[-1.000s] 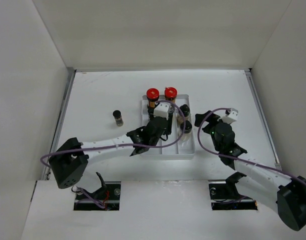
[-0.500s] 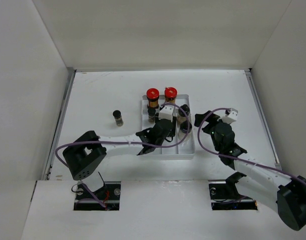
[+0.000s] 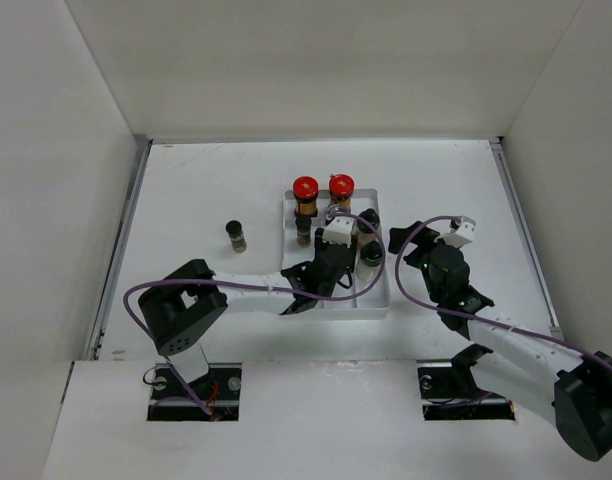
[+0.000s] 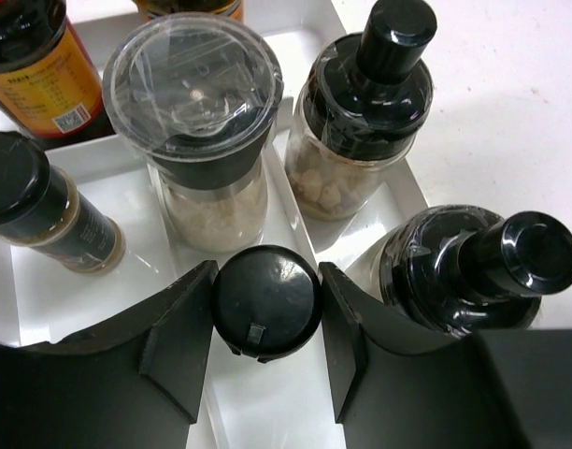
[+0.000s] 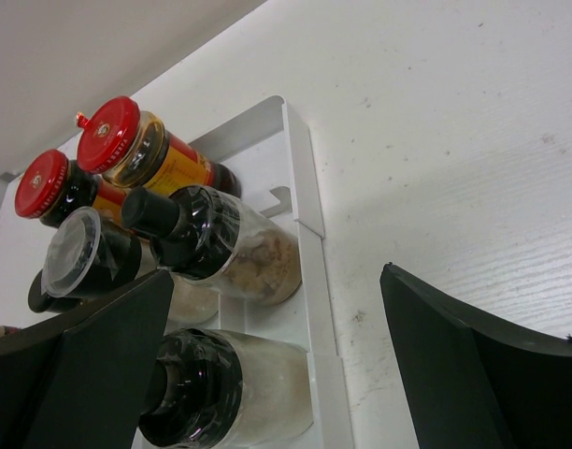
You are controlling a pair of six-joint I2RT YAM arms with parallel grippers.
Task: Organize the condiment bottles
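While black-capped jar [image 4: 267,299] was clenched by left gripper [image 4: 265,323] over tray [image 5: 300,168] slot, placing judged underway; lowering, then release, called for. Empty right gripper [image 5: 277,271] was spread wide. On table [image 3: 186,190], lone jar [image 3: 236,235] was seen apart.

A white tray [image 5: 300,178] sits on the white table [image 5: 436,140]. At its far end stand two red-lidded bottles [image 5: 141,150]. Nearer come a black-capped jar [image 5: 225,248] of beige pieces, a clear-lidded jar [image 5: 85,253], and a second black-capped jar [image 5: 221,388] of pale powder. The right gripper [image 5: 277,281] hangs nearby with its fingers spread wide, holding nothing.
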